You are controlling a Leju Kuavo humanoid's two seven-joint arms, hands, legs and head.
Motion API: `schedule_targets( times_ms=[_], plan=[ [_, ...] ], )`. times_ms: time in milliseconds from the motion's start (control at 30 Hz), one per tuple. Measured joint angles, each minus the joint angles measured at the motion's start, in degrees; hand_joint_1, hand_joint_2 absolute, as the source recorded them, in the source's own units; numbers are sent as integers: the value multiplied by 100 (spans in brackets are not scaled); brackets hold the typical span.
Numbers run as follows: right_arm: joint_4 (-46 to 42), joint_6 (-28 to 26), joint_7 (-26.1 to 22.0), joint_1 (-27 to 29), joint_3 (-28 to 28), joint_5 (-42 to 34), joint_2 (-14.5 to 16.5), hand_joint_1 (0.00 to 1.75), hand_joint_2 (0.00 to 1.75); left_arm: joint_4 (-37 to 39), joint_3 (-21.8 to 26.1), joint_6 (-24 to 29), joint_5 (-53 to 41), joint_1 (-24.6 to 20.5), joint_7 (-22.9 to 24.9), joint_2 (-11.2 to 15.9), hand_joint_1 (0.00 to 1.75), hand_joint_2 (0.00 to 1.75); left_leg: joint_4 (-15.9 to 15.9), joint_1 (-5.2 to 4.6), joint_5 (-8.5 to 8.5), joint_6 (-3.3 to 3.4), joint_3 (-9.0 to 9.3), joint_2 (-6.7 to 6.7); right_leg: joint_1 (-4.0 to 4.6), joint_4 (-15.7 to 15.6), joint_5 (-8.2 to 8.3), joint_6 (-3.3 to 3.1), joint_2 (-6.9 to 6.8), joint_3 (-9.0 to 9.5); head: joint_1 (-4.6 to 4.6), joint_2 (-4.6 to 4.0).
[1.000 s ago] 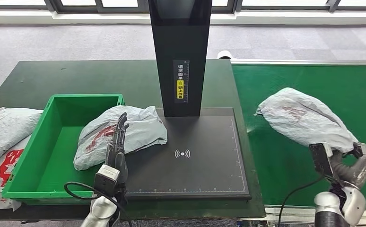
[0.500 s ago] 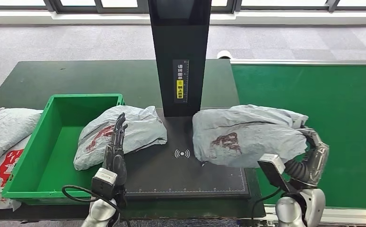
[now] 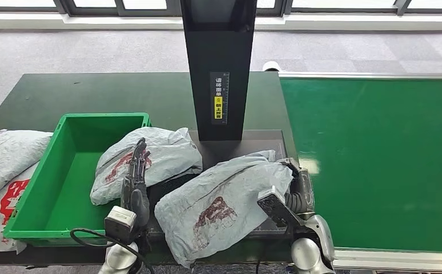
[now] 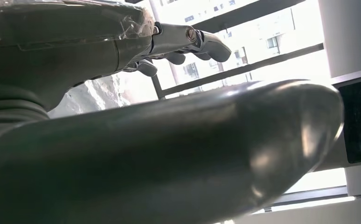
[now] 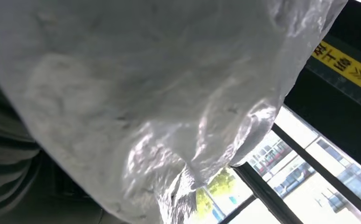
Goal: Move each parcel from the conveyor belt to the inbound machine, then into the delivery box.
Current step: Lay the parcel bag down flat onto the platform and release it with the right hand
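Observation:
A grey parcel with a red print (image 3: 221, 205) lies tilted over the front of the black scanner plate (image 3: 256, 140), its lower end hanging past the table edge. My right hand (image 3: 300, 187) holds it at its right end; the bag (image 5: 146, 93) covers most of the right wrist view. A second grey parcel (image 3: 153, 157) rests half on the plate and half over the rim of the green box (image 3: 64, 123). My left hand (image 3: 134, 176) stands with fingers (image 4: 192, 39) stretched out against this parcel's near side, gripping nothing.
The machine's black column (image 3: 219, 68) rises behind the plate. The green conveyor belt (image 3: 378, 160) on the right carries nothing. Two more grey parcels (image 3: 4, 157) lie on the table left of the box.
My right hand has carried its parcel from the belt leftward and down onto the front of the scanner plate. The left hand shifted slightly along the other parcel.

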Motion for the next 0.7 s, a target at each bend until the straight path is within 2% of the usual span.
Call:
schedule_targets(
  times_ms=[400,433,533,567,700],
  plan=[
    [927,178,61,-283,41,-130,40,174,175,8,26,-33,32,-12,36,-31,0,0,0,0,-2,-2,0,1,0,-1,-1,0,2,-6,0,0],
    [1069,115,91,-314,25,-103,40,151,175,15,26,-47,32,-21,52,-40,0,0,0,0,-2,-2,0,1,0,-2,-1,0,2,-6,0,0],
    [1540,-239,344,-394,-65,207,39,21,175,46,26,-80,25,-71,105,-62,0,0,1,0,-2,-2,1,2,0,-2,-1,0,2,-5,0,0],
    [1689,-417,496,-415,-102,388,39,0,175,54,26,-84,15,-88,126,-67,0,0,1,0,-2,-2,1,2,0,-2,0,0,2,-6,0,0],
    [2017,-919,1042,-423,-300,1060,39,0,175,66,25,-10,-178,-122,277,-87,0,0,2,-1,-1,-3,1,3,-1,-2,0,0,5,-8,0,1]
  ],
)
